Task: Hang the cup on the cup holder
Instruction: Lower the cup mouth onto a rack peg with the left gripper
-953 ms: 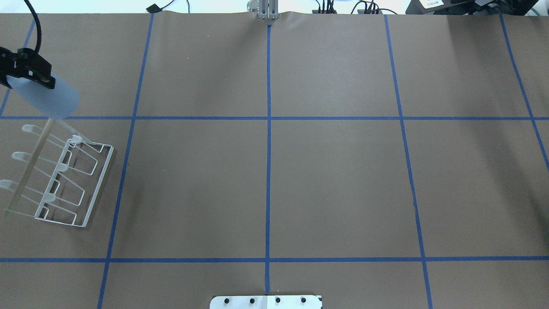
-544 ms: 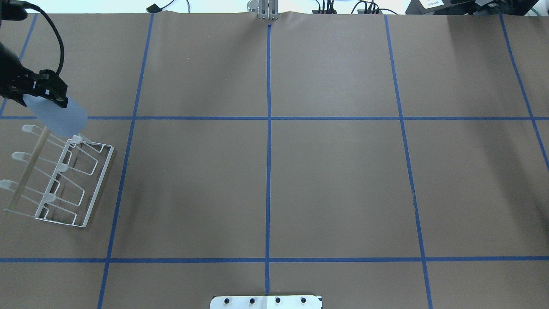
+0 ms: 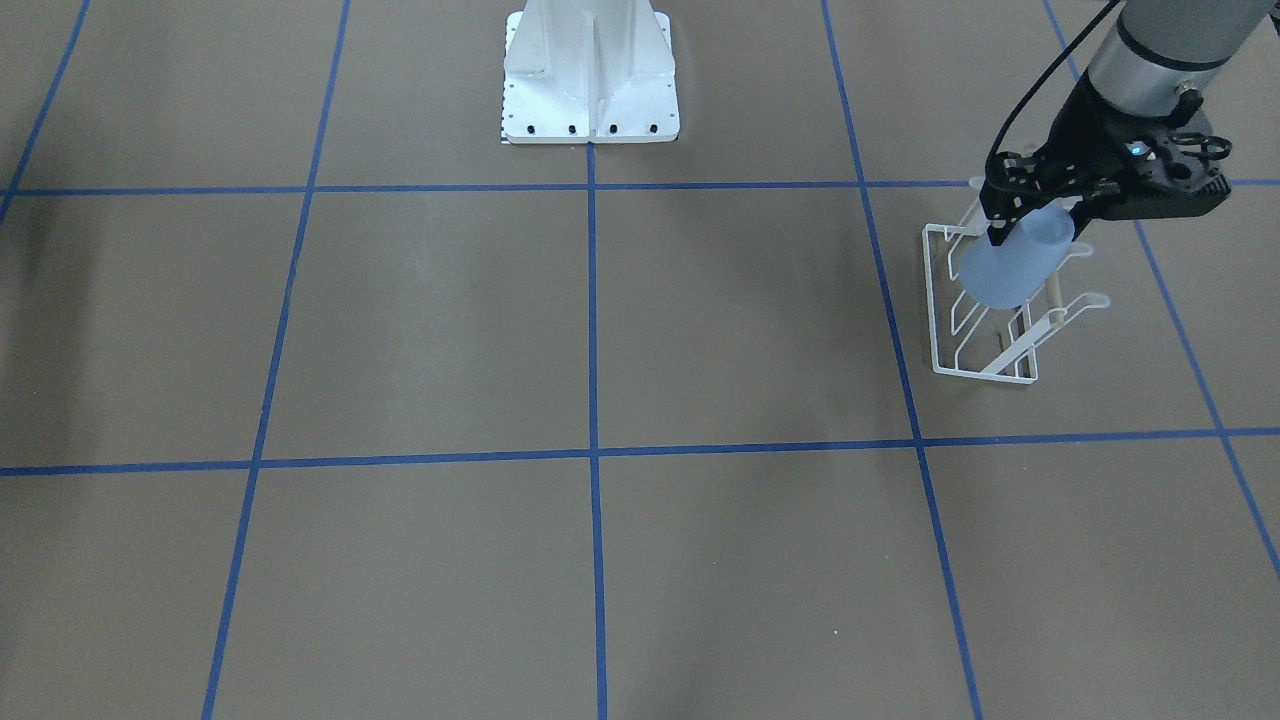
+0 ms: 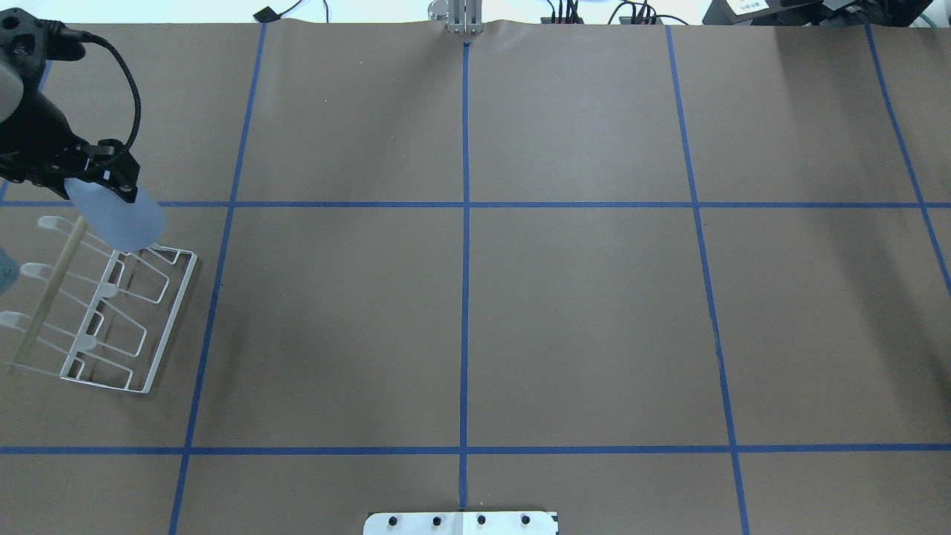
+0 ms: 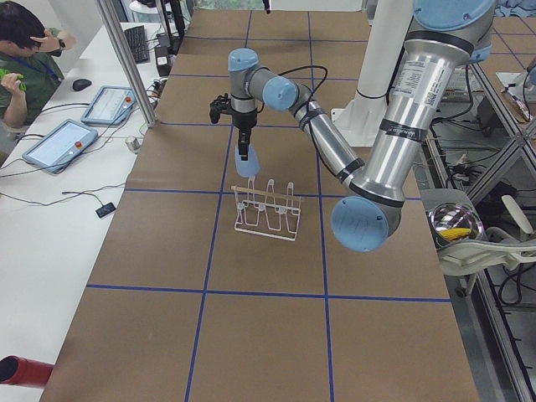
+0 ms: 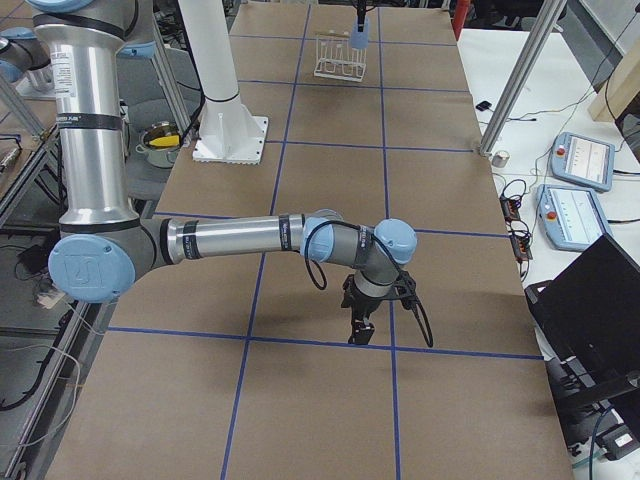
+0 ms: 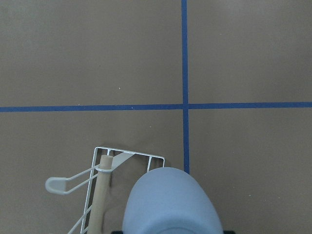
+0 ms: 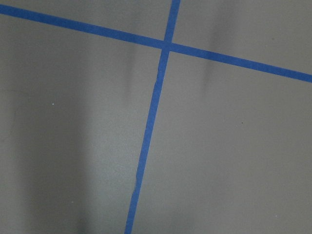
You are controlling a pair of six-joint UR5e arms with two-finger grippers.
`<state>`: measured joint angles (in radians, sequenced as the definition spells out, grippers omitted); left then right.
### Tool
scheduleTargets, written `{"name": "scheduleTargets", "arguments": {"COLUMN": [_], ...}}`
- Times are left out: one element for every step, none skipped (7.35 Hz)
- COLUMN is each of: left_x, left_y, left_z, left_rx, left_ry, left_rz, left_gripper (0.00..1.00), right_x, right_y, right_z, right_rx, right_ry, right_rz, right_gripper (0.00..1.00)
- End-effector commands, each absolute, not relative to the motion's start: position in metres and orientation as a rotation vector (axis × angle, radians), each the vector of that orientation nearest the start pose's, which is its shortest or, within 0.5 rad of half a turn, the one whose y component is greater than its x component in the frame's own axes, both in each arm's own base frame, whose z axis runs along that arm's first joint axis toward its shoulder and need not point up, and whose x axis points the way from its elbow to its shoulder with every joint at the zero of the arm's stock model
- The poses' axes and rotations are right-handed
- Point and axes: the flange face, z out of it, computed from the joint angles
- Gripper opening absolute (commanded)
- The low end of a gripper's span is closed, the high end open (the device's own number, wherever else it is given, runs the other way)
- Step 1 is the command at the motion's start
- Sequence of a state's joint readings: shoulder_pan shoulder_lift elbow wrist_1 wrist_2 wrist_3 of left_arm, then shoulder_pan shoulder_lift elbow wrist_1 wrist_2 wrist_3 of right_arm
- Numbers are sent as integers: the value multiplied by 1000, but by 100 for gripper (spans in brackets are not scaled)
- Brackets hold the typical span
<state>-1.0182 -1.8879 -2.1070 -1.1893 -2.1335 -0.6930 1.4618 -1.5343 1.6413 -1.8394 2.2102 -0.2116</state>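
Holding cup (image 4: 119, 219) rim-down just above one end of holder (image 4: 172, 321); left gripper (image 4: 100, 189) jaws pinching its base. We judge it light, stiff, slick: best gripped at base. Right gripper (image 6: 358, 332) jaws: can't tell.

My overhead camera sits above the pedestal (image 4: 461, 524), looking forward and down; the left gripper (image 4: 100, 187) is at its left edge. The front-facing camera looks steeply down from opposite, sharing the cup holder (image 3: 985, 377) below that gripper. My end cameras look along the table (image 5: 268, 335): one near that gripper, one near the right gripper (image 6: 360, 328). The left wrist camera looks down past the cup (image 7: 170, 204); the right wrist camera faces the table, close.
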Motion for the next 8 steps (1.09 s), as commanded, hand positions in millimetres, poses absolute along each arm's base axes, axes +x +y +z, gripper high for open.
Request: {"name": "scheduleTargets", "arguments": {"left_x": [211,212,214,213,214,215,217,222], "left_y": [-484,-486,-490,-490,-489,-491,-494,-500], "left_z": [305,312,320,323,324,326,330,333], "left_rx": [38,35,29,25,22,17,12,0], "left_ry": [710,700,689,687,685,684,681,676], "left_rz": [6,34,52,53,53,51,49,46], "left_gripper": [0,0,0,0,0,0,0,0], "right_x": [20,20,21,19,19,19,19,19], "right_y": [-497,-497,-497,-497,-496,-497,-497,-497], "right_z": [639,638,638,637,638,637,637,637], "right_rx": [-120,-119,-118,-118,-120,-117,-118,-120], "right_ry": [-647,-647,-650,-655,-655,-654,-654,-654], "right_rz": [-258,-257,-256,-257,-256,-256,-254,-252], "right_gripper": [100,100,100,100,100,100,100,100]}}
